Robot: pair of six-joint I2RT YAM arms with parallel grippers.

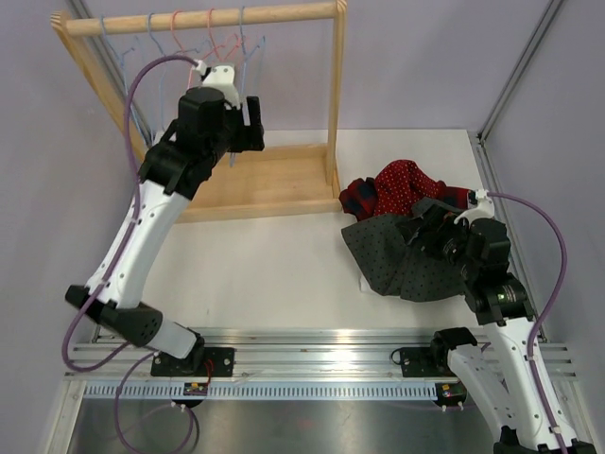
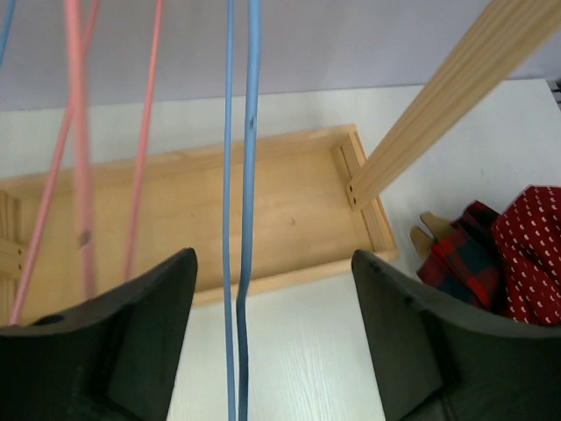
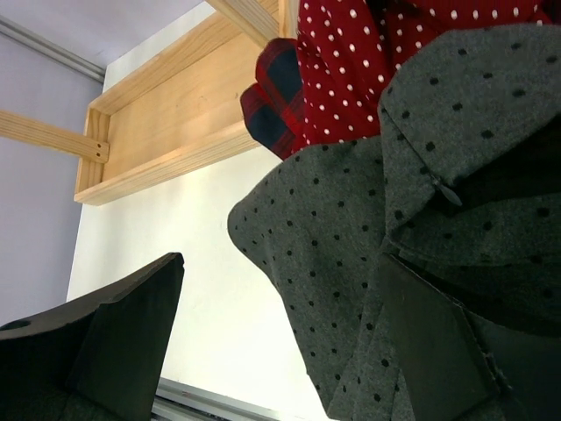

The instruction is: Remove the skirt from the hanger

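Top view: the left gripper [image 1: 250,121] is up among the hangers [image 1: 213,43]. The right gripper [image 1: 427,219] hovers over the grey skirt [image 1: 383,253], which lies on the table [image 1: 284,274] (on no hanger).

Left wrist: the fingers are apart, with a blue hanger [image 2: 250,175] between them, clear of both.

Right wrist: the fingers are wide apart. The skirt is spread between them and laps against one.

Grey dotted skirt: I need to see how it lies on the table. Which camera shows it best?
Top external: the grey dotted skirt shows almost whole, spread on the table, partly under the right arm. The right wrist view gives only a cropped close-up of its folds. The left wrist view misses it.
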